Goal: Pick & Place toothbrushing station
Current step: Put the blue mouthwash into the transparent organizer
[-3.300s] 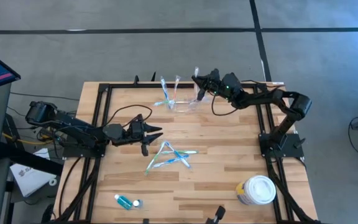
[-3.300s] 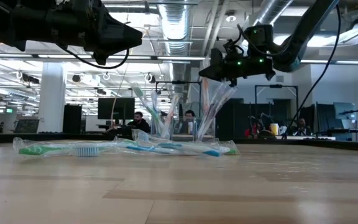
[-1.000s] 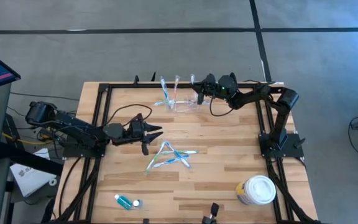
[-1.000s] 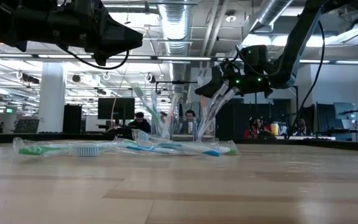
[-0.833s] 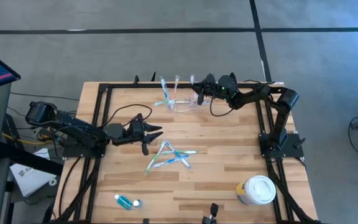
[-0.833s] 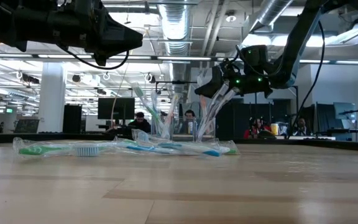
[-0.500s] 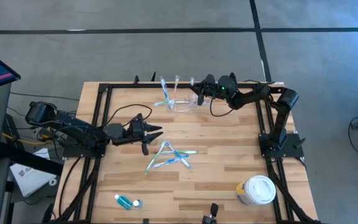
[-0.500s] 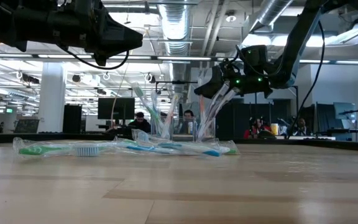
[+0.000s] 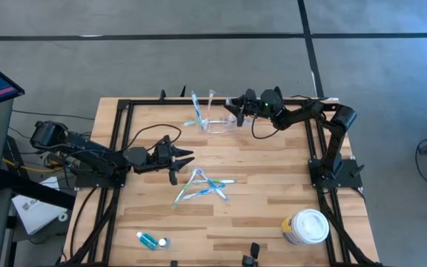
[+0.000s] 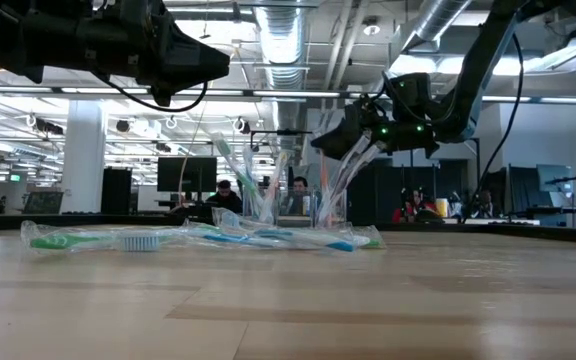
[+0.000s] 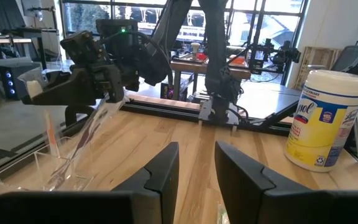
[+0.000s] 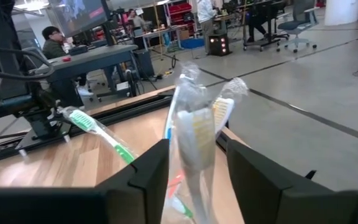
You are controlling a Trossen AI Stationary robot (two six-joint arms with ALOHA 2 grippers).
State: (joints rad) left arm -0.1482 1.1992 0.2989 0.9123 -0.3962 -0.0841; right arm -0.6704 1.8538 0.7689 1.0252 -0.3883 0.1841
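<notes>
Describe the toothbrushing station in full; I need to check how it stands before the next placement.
The toothbrushing station is a small low holder of clear, colourless plastic, standing flat on the wooden table near its far edge. Wrapped toothbrushes stand tilted in it, blue, green and orange ones among them. The right tool is at its right end, fingers either side of a wrapped toothbrush standing there.

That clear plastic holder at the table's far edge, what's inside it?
Wrapped toothbrushes stand in the clear plastic holder; the right gripper is at one. Their lower ends blur behind the plastic.
</notes>
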